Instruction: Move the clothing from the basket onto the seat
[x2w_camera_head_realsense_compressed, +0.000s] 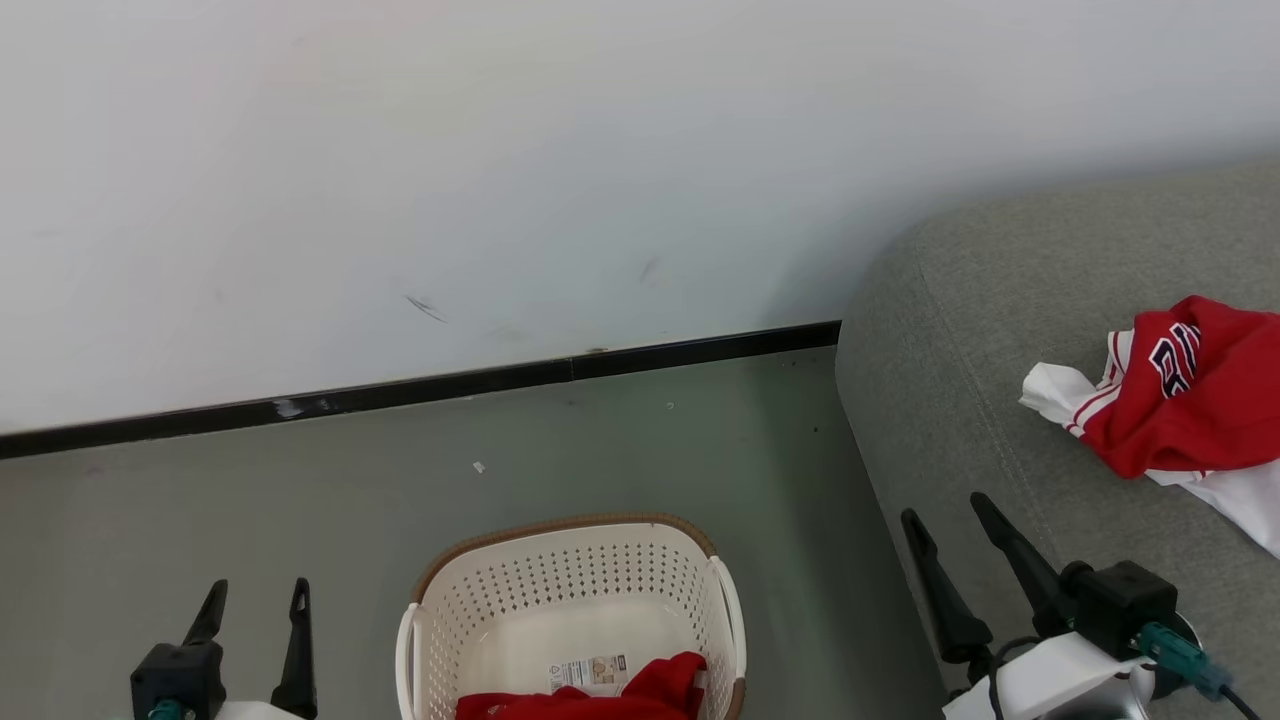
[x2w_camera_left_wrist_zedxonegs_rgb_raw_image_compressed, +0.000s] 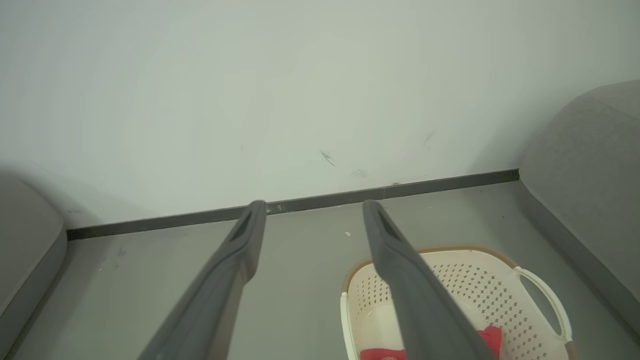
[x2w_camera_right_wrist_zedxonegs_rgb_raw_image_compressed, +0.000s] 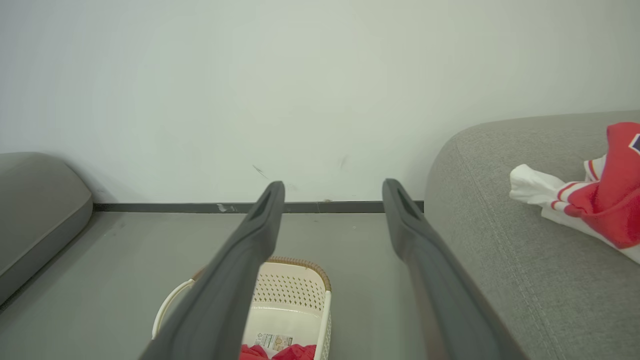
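The cream-white basket (x2w_camera_head_realsense_compressed: 560, 600) stands on the floor at the bottom middle, with red clothing (x2w_camera_head_realsense_compressed: 610, 698) and a paper label in its bottom. Another red-and-white garment (x2w_camera_head_realsense_compressed: 1185, 400) lies on the grey seat (x2w_camera_head_realsense_compressed: 960, 330) at the right. My left gripper (x2w_camera_head_realsense_compressed: 255, 595) hangs open to the left of the basket, empty. Over the seat's front edge, right of the basket, my right gripper (x2w_camera_head_realsense_compressed: 945, 510) is open and empty too. The left wrist view shows the basket (x2w_camera_left_wrist_zedxonegs_rgb_raw_image_compressed: 480, 285) past my fingers; the right wrist view shows the basket (x2w_camera_right_wrist_zedxonegs_rgb_raw_image_compressed: 292, 295) and the garment on the seat (x2w_camera_right_wrist_zedxonegs_rgb_raw_image_compressed: 595, 200).
A white wall with a dark baseboard (x2w_camera_head_realsense_compressed: 420, 390) runs behind the basket. Grey floor (x2w_camera_head_realsense_compressed: 300, 480) lies between the wall and the basket. Another grey cushion (x2w_camera_right_wrist_zedxonegs_rgb_raw_image_compressed: 35, 210) sits at the far left in the wrist views.
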